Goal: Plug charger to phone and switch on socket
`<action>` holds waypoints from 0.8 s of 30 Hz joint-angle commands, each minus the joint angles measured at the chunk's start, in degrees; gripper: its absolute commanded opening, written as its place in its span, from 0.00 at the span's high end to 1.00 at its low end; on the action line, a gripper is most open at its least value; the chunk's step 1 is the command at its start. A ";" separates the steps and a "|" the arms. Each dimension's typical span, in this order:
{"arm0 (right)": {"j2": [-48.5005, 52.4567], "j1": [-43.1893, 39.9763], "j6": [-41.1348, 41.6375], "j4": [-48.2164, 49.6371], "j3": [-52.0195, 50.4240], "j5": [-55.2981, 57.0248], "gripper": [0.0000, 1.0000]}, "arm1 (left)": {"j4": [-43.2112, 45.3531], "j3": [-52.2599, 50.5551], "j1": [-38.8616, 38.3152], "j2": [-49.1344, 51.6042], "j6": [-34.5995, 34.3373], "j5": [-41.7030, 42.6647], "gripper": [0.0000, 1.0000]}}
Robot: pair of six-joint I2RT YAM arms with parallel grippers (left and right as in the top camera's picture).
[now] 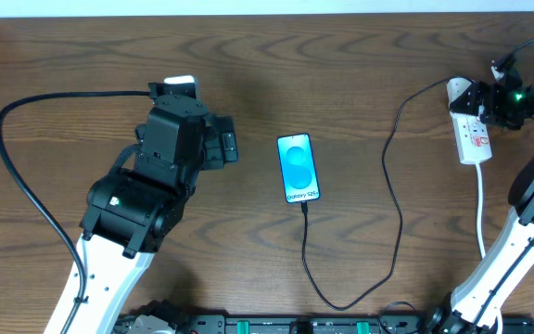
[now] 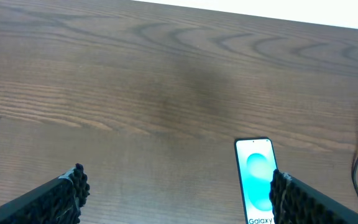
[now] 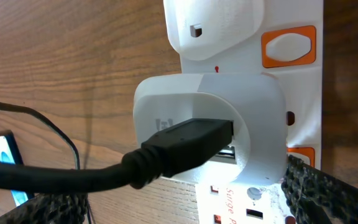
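Observation:
The phone (image 1: 298, 168) lies flat mid-table with its blue screen up; it also shows in the left wrist view (image 2: 257, 180) and the right wrist view (image 3: 8, 163). The charger cable (image 1: 395, 186) runs from the phone's bottom edge, loops toward the front and rises to the socket (image 1: 476, 139) at the far right. In the right wrist view its black plug (image 3: 185, 140) sits in a white adapter (image 3: 253, 106) on the socket (image 3: 303, 87), beside an orange switch (image 3: 289, 46). My right gripper (image 1: 480, 100) (image 3: 185, 208) is open, its fingers either side of the adapter. My left gripper (image 1: 225, 148) (image 2: 179, 196) is open and empty, left of the phone.
The socket's white cord (image 1: 481, 218) runs toward the front edge beside the right arm's base. A thick black robot cable (image 1: 26, 186) curves over the left of the table. A second orange switch (image 3: 300, 155) shows lower on the socket.

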 commanded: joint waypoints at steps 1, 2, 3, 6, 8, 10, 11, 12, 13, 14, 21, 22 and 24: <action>1.90 4.33 0.63 0.63 -2.27 -5.46 0.01 | -0.20 0.39 0.24 0.02 0.74 -0.76 0.05; 1.90 4.50 0.85 0.87 -2.27 -5.55 0.01 | -0.20 0.39 0.24 0.02 0.76 -0.76 0.05; 1.90 4.63 1.25 1.05 -2.27 -5.66 0.01 | -0.20 0.39 0.24 0.02 0.76 -0.76 0.05; 1.90 4.79 3.19 1.36 -2.27 -5.70 0.01 | -0.20 0.39 0.24 0.02 0.76 -0.76 0.05; 1.90 4.79 3.85 1.42 -2.27 -7.43 0.01 | -0.20 0.39 0.24 0.02 0.74 -0.76 0.05; 1.90 4.79 3.87 1.40 -2.27 -8.35 0.01 | -0.20 0.39 0.24 0.02 0.74 -0.76 0.05; 1.90 4.79 3.91 1.40 -2.27 -8.44 0.01 | -0.20 0.39 0.24 0.02 0.74 -0.76 0.05; 1.90 4.79 4.22 1.42 -2.27 -8.41 0.01 | -0.20 0.39 0.24 0.02 0.74 -0.76 0.05; 1.90 4.79 4.22 1.49 -2.27 -8.35 0.01 | -0.20 0.39 0.24 0.02 0.76 -0.76 0.05; 1.90 4.79 4.22 1.62 -2.27 -8.11 0.01 | -0.22 0.39 0.24 0.02 0.74 -0.76 0.05; 1.90 3.54 9.99 3.02 -1.18 -0.42 0.01 | -0.20 0.39 0.24 0.02 0.74 -0.76 0.05; 1.88 3.21 11.80 2.93 -0.72 2.05 0.01 | -0.20 0.39 0.24 0.02 0.74 -0.76 0.05; 1.81 2.54 15.13 2.08 0.61 6.73 0.01 | -0.20 0.39 0.24 0.02 0.76 -0.76 0.05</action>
